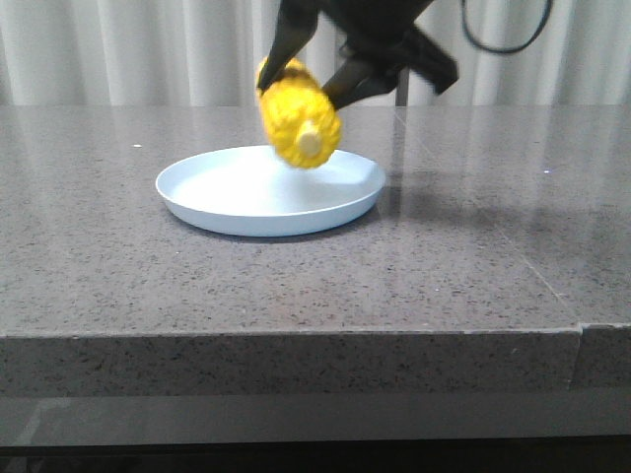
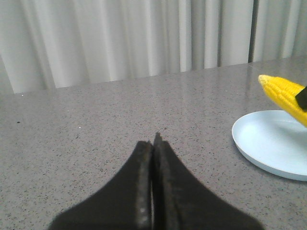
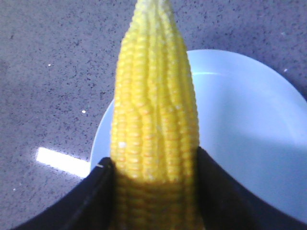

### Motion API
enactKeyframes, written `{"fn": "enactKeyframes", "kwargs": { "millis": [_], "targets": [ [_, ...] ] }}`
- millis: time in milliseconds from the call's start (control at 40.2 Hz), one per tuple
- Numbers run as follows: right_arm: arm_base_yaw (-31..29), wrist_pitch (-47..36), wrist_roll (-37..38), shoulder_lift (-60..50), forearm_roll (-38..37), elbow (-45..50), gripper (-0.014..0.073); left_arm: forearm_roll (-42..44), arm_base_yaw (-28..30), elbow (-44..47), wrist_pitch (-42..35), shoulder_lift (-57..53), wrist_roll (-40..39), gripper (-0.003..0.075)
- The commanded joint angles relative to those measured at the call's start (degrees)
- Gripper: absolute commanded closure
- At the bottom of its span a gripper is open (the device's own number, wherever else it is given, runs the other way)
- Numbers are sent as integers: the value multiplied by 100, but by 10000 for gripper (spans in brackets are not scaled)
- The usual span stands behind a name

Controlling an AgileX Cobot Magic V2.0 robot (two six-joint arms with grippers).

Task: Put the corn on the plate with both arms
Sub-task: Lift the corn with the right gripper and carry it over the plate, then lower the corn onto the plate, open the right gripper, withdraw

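Observation:
The yellow corn (image 1: 299, 116) hangs in the air above the back part of the pale blue-white plate (image 1: 237, 197), tilted, with its cream stub end toward the camera. My right gripper (image 1: 311, 84) is shut on the cob and holds it from above. In the right wrist view the black fingers (image 3: 96, 191) clamp both sides of the corn (image 3: 153, 110) over the plate (image 3: 240, 120). My left gripper (image 2: 153, 141) is shut and empty, high over the table, to the left of the plate (image 2: 268, 139) and the corn (image 2: 285, 96). It is out of the front view.
The plate stands on a grey speckled stone table (image 1: 296, 286) whose front edge runs across the front view. Pale curtains (image 1: 128, 49) hang behind the table. A black cable (image 1: 508, 39) loops at the upper right.

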Motion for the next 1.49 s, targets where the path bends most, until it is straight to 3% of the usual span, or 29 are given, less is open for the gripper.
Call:
{"fn": "enactKeyframes", "kwargs": {
  "millis": [0, 124, 547, 920, 1044, 1268, 1467],
  "targets": [
    [13, -485, -46, -53, 116, -194, 516, 24, 13, -143, -502, 57, -47, 741],
    [13, -449, -46, 116, 116, -194, 501, 24, 13, -143, -502, 57, -47, 741],
    [13, -329, -46, 167, 120, -194, 86, 24, 13, -143, -502, 57, -47, 741],
    [-123, -313, -51, -274, 42, -194, 62, 24, 13, -143, -502, 57, -47, 741],
    [-284, -51, -180, -660, -359, -194, 106, 24, 13, -143, -502, 57, -47, 741],
    [-721, 591, -293, -1204, -986, -194, 439, 24, 13, -143, -502, 57, -47, 741],
    [-1310, 1059, -293, -1614, -1698, -194, 569, 24, 13, -143, -502, 57, -47, 741]
  ]
}}
